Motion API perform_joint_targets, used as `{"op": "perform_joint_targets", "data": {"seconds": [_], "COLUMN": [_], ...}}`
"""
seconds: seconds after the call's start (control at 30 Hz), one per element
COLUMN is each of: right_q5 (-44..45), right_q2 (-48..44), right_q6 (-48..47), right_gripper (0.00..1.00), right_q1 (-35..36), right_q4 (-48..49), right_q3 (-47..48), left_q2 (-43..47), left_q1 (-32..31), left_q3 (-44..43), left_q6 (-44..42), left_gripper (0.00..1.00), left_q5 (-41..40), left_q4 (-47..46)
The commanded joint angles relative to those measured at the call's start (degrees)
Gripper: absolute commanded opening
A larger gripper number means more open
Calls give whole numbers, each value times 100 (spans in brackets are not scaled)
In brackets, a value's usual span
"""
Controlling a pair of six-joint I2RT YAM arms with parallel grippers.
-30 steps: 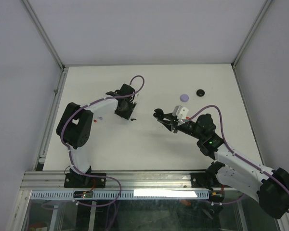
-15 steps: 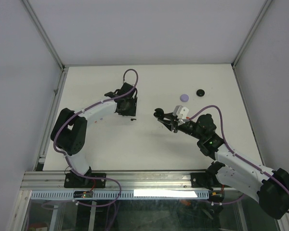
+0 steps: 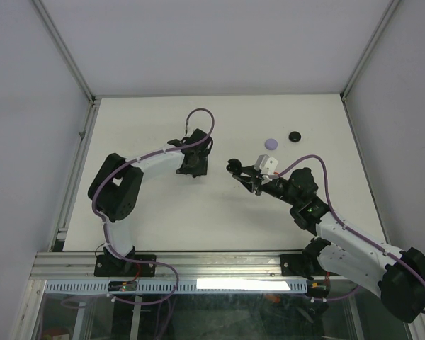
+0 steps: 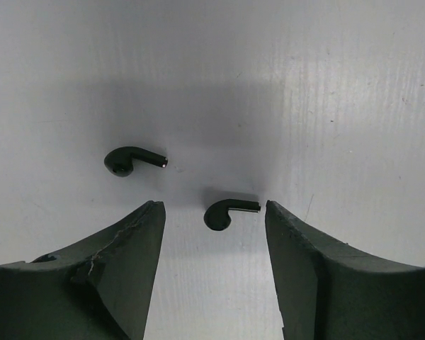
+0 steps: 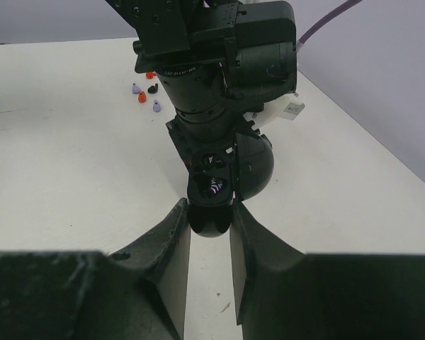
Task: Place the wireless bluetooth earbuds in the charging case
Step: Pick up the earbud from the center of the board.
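earbud (image 4: 225, 214) lower centre: likely light, slick; pinch bulb | left gripper (image 4: 212, 207) wide astride it | right gripper (image 5: 210, 216) clamps case (image 5: 211, 193)

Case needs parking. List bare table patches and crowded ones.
Bare: far-left corner beyond the left hand; near middle, this side of the right hand. Crowded: earbuds under the left hand; purple disc and black disc far right.
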State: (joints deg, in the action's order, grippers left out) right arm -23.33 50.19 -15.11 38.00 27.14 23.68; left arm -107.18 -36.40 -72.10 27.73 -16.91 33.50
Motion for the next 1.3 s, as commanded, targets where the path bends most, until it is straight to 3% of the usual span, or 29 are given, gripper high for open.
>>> {"op": "perform_joint_targets", "data": {"seconds": [0.0,0.43,0.8,1.03,1.27], "right_q5": [61,-5,-48,-105,-216], "right_q2": [-108,-140,-159,-159,-110], "right_q6": [-10,10,31,26,218], "right_gripper": [0,0,0,0,0], "right_q1": [-15,-16,-16,-20,-14], "right_q4": [354,291,271,201,263], "right_q3": [0,48,82,117,105], "left_q2": [-87,87,493,602,271], "left_q1": [-61,-173,-174,-133,115], "left_q3": [-266,68,373,-5,-424], "left_q6": [28,-170,-177,-511,-922], "left_gripper": [61,60,51,49,40], "left_q5": [-425,-470,-537,-53,788], "left_q4": [-89,104,236,220,232]}}
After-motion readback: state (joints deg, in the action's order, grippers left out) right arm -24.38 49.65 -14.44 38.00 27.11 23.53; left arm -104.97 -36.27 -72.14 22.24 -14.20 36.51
